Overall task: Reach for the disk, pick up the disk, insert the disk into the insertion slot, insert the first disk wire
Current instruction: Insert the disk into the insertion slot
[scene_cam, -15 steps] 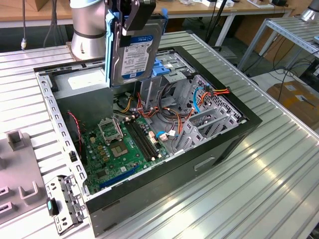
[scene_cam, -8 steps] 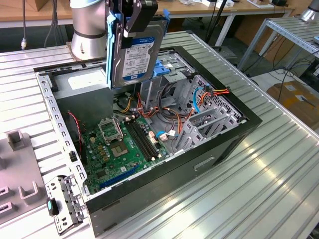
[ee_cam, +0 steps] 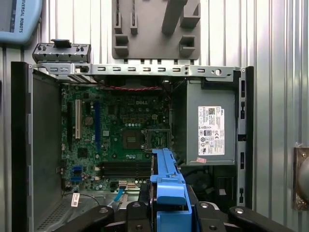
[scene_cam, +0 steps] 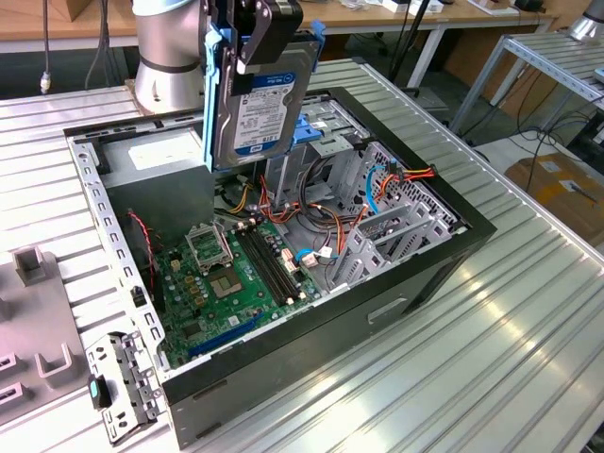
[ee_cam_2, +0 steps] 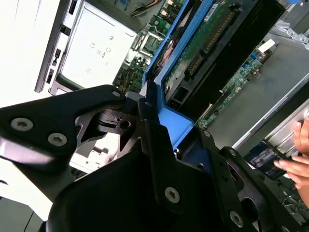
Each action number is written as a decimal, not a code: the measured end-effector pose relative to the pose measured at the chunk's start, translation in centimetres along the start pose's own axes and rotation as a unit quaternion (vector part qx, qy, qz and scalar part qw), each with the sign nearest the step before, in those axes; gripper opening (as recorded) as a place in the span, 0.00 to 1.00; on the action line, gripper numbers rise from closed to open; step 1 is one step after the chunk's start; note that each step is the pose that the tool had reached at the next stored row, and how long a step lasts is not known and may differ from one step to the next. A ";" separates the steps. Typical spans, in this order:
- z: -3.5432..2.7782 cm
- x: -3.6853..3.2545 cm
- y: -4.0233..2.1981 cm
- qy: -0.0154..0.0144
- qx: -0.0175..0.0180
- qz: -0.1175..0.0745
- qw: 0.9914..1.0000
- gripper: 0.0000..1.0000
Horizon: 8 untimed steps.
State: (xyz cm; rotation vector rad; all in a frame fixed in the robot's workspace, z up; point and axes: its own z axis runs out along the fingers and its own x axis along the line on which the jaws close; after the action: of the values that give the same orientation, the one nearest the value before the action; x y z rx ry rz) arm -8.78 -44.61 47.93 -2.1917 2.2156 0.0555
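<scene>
1. Gripper (scene_cam: 257, 40) is clamped on the top edge of the disk (scene_cam: 253, 106); the fingers pinch the blue carrier from both sides.
2. Exterior view: the disk hangs upright, label side to the camera, up in the air over the open computer case (scene_cam: 472, 226) and touching nothing below.
3. Second wrist view: the gripper (ee_cam_2: 145, 116) grips the blue frame, and the disk (ee_cam_2: 203, 43) shows its green circuit-board underside. A person's hand (ee_cam_2: 297, 162) is at the picture's edge, near the case wall.
4. First wrist view: it looks down past the gripper (ee_cam: 164, 212) and the disk (ee_cam: 166, 176), seen edge-on, onto the motherboard (ee_cam: 120, 135) and the power supply (ee_cam: 210, 130).
5. The insertion slot (scene_cam: 401, 226), a low perforated grey cage, sits lower and toward the exterior view's right of the disk, well apart from it.
6. Red and orange wires (scene_cam: 406, 175) drape just beside the cage.
7. The case lies open-side up on the ribbed bench (scene_cam: 528, 330); a grey fixture plate (scene_cam: 28, 311) is at the exterior view's left.
</scene>
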 end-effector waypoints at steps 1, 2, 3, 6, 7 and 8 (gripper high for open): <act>0.00 0.10 0.00 0.000 0.000 0.000 1.000 0.37; -0.01 0.15 0.00 0.000 0.000 0.000 1.000 0.37; -0.01 0.19 0.00 0.000 0.000 0.000 1.000 0.37; -0.02 0.42 -0.01 0.000 0.000 0.000 1.000 0.37; -0.02 0.48 -0.01 0.000 0.000 0.000 1.000 0.37; -0.02 0.57 -0.01 0.000 0.000 0.000 1.000 0.37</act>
State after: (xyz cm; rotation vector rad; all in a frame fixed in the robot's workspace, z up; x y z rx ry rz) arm -8.78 -45.18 47.93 -2.1918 2.2155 0.0554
